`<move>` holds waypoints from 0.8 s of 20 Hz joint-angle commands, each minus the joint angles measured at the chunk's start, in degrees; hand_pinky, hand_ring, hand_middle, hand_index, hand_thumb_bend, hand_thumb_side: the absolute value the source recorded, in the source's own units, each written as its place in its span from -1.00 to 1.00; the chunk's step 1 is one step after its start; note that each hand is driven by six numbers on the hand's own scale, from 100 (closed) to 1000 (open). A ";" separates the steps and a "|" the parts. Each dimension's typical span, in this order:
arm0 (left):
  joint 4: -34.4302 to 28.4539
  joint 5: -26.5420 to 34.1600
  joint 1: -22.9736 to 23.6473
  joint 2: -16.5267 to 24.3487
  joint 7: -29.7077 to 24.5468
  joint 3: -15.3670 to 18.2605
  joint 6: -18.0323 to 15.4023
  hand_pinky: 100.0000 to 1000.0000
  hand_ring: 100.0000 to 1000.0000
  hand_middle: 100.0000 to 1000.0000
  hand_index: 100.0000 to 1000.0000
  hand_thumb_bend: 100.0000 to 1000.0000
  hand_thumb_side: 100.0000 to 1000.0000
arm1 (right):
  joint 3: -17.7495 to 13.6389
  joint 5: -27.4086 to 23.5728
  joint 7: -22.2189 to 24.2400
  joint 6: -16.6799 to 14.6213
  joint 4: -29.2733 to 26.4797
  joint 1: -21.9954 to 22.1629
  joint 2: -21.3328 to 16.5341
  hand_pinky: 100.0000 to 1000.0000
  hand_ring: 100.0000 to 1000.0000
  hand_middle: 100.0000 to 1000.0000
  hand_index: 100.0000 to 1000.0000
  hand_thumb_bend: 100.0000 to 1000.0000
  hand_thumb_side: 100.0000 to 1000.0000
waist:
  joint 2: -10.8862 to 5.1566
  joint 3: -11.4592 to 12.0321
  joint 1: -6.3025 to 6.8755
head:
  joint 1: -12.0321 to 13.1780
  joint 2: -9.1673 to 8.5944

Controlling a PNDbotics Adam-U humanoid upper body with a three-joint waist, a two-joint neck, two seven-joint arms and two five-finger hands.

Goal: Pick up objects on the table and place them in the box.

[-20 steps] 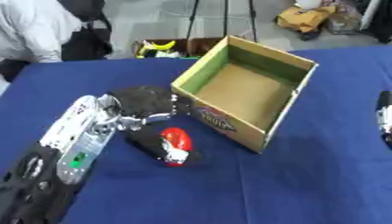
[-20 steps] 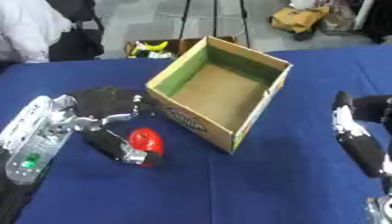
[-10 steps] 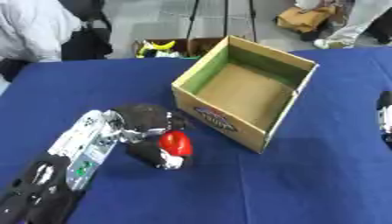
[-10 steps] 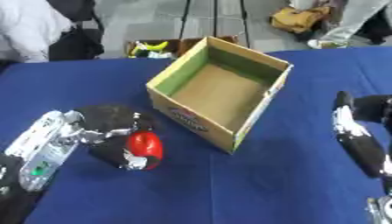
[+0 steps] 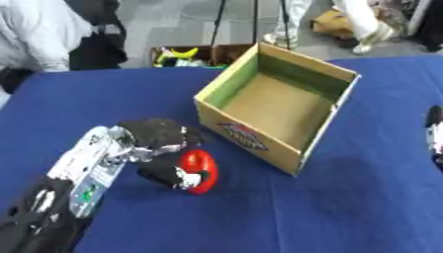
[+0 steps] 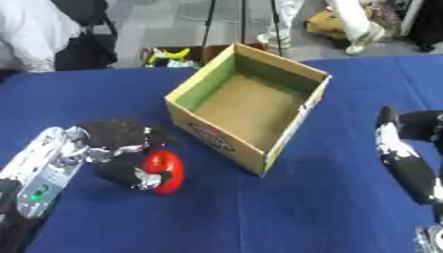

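A small red object (image 5: 198, 170) sits at the table near the front left corner of the open cardboard box (image 5: 279, 106). My left hand (image 5: 160, 148) comes in from the lower left and its fingers and thumb are open at the red object. The box is tilted in the view, with green inner walls and nothing showing inside. My right hand (image 6: 407, 158) hangs at the right edge, dark and apart from everything; its fingers do not show well enough to read.
The blue table cloth (image 5: 259, 217) covers the whole work surface. Beyond the far edge stand a small box with yellow things (image 5: 186, 54), tripod legs and people who touch nothing on the table.
My left hand has come down at the red object and drawn slightly right toward the box. The view has also shifted a little.
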 commanded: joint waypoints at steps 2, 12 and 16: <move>-0.19 0.55 -0.53 0.84 -8.64 0.07 -8.91 -0.62 0.12 0.67 1.00 -0.27 1.00 | -0.01 -0.17 -0.06 -0.06 -1.19 -0.58 -0.75 0.10 -0.12 -0.28 -0.01 -0.59 -0.26 | -0.93 -0.08 -0.27 | 0.30 -0.76; 3.75 4.37 -0.84 -0.30 -8.64 -0.78 -8.51 -0.76 -0.05 0.56 0.94 -0.21 1.00 | 0.01 -0.17 -0.05 -0.10 -1.19 -0.51 -0.60 0.10 -0.12 -0.29 -0.02 -0.59 -0.27 | -0.79 -0.37 -0.21 | 0.62 -1.04; 4.63 2.81 -1.03 -0.69 -8.64 -0.60 -8.51 -0.81 -0.08 0.54 0.92 -0.23 1.00 | 0.02 -0.18 -0.10 -0.11 -1.19 -0.47 -0.55 0.11 -0.12 -0.29 -0.02 -0.59 -0.27 | -0.74 -0.46 -0.15 | 0.71 -1.12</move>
